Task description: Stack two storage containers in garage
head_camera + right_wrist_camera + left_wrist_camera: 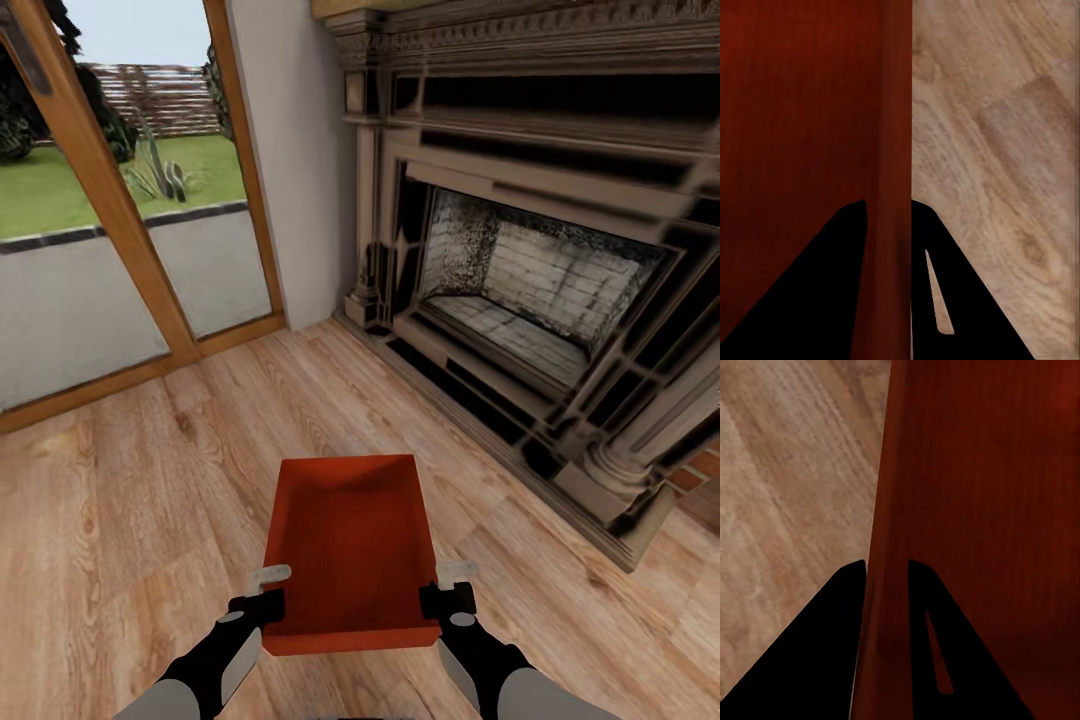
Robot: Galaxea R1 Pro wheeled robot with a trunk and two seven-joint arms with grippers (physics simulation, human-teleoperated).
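One orange-red storage container (348, 540) hangs in front of me over the light wood-plank floor (130, 500) of the living room, held from both sides. My left gripper (268, 590) is shut on its left wall, and the left wrist view shows that thin wall (881, 547) pinched between the dark fingers (832, 645). My right gripper (445, 588) is shut on the right wall (894, 187), one finger (825, 292) on each side of it. The second container is out of view.
A fireplace (520, 290) with a dark ornate surround stands close at the right, its base reaching the floor near the container. A wood-framed glass door (110, 230) onto a lawn is at the left. A white wall section (295, 150) separates them.
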